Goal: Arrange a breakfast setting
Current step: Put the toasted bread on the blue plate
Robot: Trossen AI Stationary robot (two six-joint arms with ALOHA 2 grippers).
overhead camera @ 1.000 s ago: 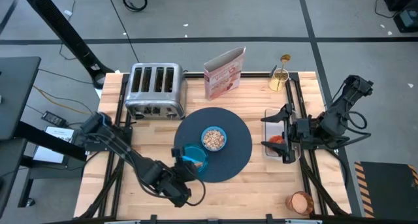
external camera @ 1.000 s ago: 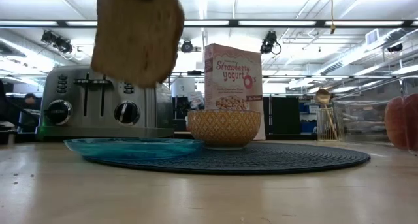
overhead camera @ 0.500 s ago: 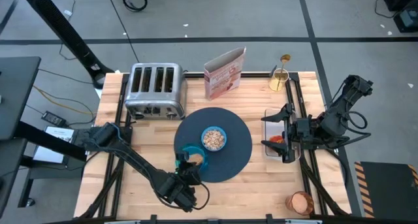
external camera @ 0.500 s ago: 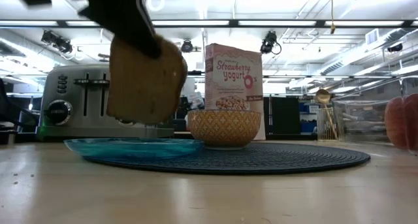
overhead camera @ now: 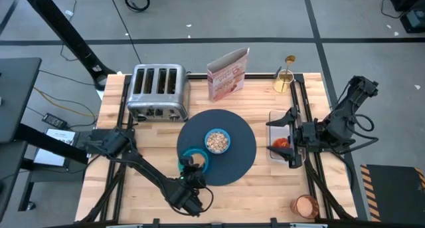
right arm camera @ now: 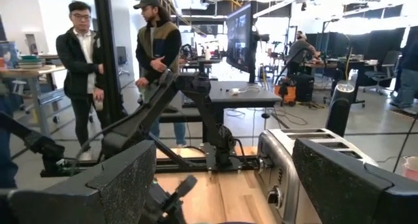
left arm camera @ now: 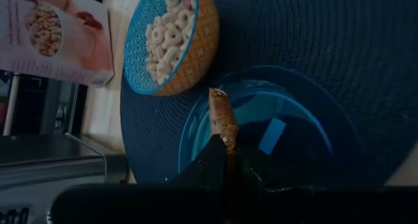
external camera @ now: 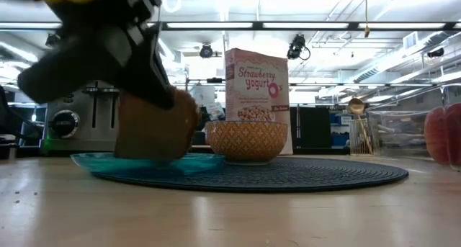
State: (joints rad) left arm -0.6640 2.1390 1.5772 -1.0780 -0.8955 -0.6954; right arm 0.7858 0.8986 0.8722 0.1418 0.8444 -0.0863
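Note:
The toast slice [external camera: 155,124] stands upright over the small teal plate [external camera: 194,163], which lies on the near-left part of the dark round mat [overhead camera: 236,155]. My left gripper [overhead camera: 190,169] is shut on the toast. The blue bowl [overhead camera: 216,141] of cereal rings sits at the mat's middle. My right gripper [overhead camera: 292,136] hangs open over a clear container [overhead camera: 277,125] at the right that holds the red fruit [overhead camera: 281,142]. The amber cup [overhead camera: 305,205] stands at the near right. The gold spoon [overhead camera: 288,63] stands in a holder at the far right. My left gripper pinches the toast's upper edge [left arm camera: 226,142] between its two fingers [left arm camera: 212,164], which lie on the slice's two flat faces. The fingers come slanting down from above. The toast hangs upright below them, its lower edge [external camera: 151,158] down at the teal plate.
A silver toaster [overhead camera: 157,92] stands at the far left and a cereal box [overhead camera: 228,74] behind the mat. Black rails run along both table sides. People stand in the room beyond the table in the right wrist view [right arm camera: 85,61].
My left gripper has come down with the toast, from well above the table to the teal plate. The slice stays upright and its lower edge now reaches the plate.

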